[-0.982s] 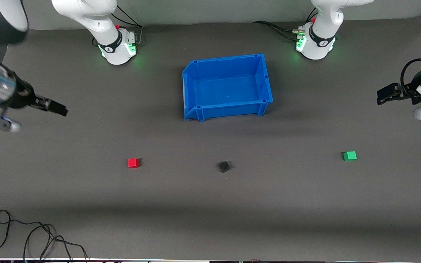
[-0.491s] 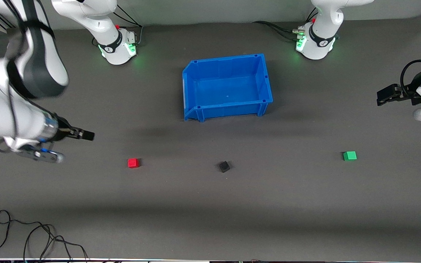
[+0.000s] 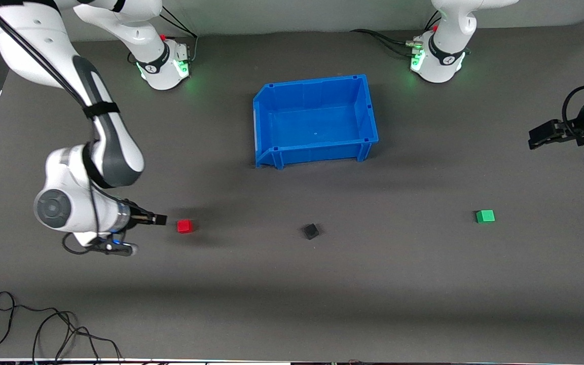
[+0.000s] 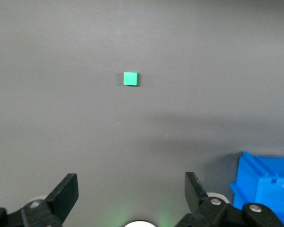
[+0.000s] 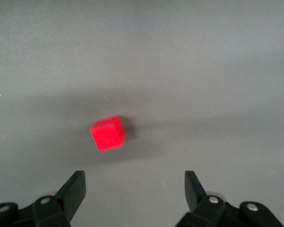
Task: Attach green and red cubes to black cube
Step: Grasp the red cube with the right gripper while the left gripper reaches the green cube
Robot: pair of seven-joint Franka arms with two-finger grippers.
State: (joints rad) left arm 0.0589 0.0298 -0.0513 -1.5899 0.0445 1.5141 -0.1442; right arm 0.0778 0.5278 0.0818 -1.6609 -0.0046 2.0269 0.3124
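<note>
Front view
Bench (image 3: 292,284): dark grey, fills the frame.
Blue bin (image 3: 368,109): upper centre.
Red cube (image 3: 184,226): lower left of centre, on the bench.
Black cube (image 3: 311,231): lower centre, well apart from both coloured cubes.
Green cube (image 3: 485,216): right side, alone.
Right gripper (image 3: 159,220): just beside the red cube, not touching it.
Left gripper (image 3: 540,136): right edge, above the green cube in the frame.
Cables (image 3: 43,324): lower left corner.

Left wrist view
Left gripper (image 4: 131,193): fingers spread wide, nothing between them.
Green cube (image 4: 130,78): upper centre.
Blue bin (image 4: 267,182): lower right corner.

Right wrist view
Right gripper (image 5: 135,190): fingers spread wide, holding nothing.
Red cube (image 5: 107,133): centre left, clear of the fingers.
</note>
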